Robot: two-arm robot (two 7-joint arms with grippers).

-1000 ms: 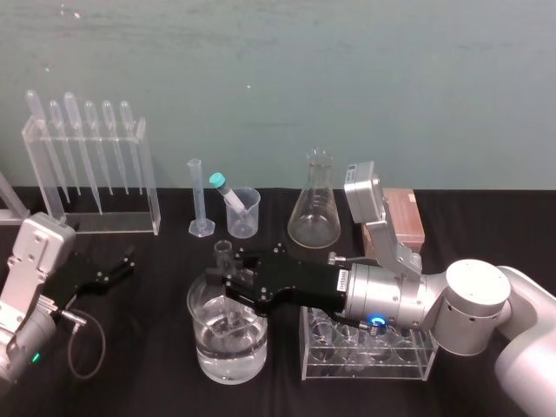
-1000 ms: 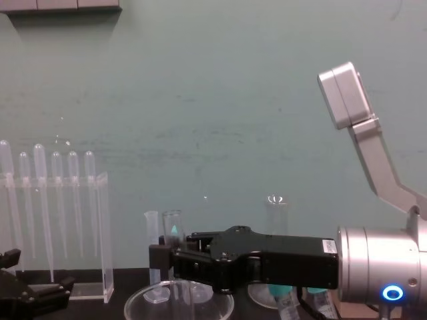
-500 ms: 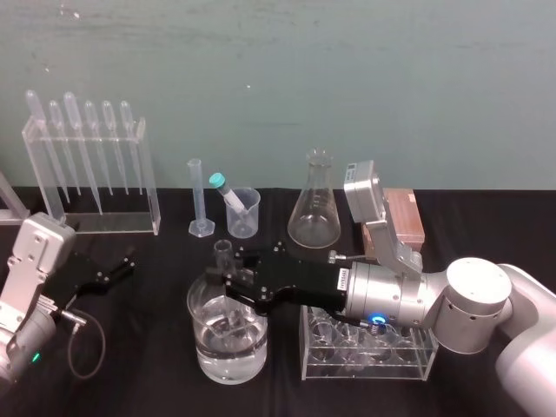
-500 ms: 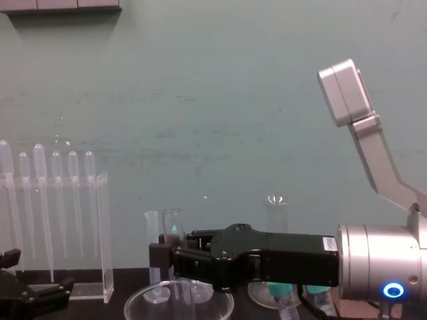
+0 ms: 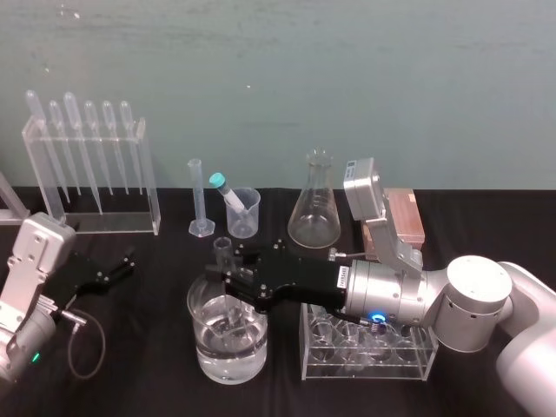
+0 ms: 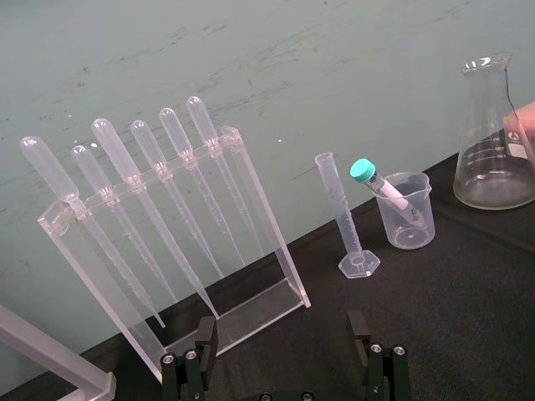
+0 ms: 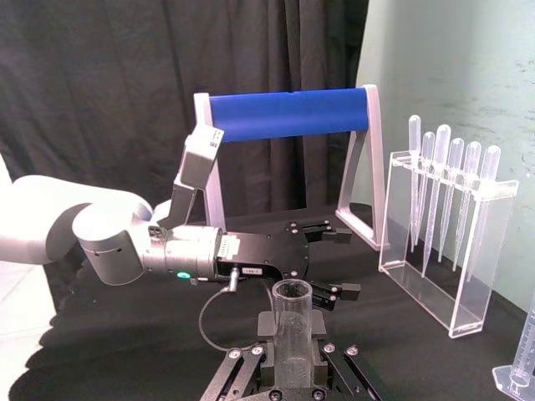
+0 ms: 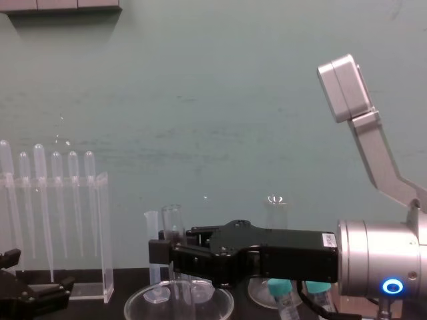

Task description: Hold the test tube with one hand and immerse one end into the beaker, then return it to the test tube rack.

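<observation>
Right gripper [image 5: 228,289], reaching in from the robot's right across the middle of the black table, is clamped on the test tube [image 5: 222,254] a little below its open mouth and holds it upright over the beaker [image 5: 207,358]. Compared with one second ago, gripper and tube stand slightly higher; in the chest view the tube [image 8: 173,219] tops out a little farther up the green wall, while the beaker, the rack and the other glassware lie as before. The tube's upper end stands above the fingers, and its lower length passes between them and down inside the beaker's wide rim. Whether its tip is under the water cannot be told. The right wrist view looks straight along the closed fingers at the tube [image 7: 292,316] standing between them. Just to the right of the beaker, under the right forearm, stands the clear test tube rack [image 5: 408,365]. The left gripper [image 5: 123,265] rests parked at the table's left, fingers spread apart, facing the pipette stand [image 6: 167,242].
</observation>
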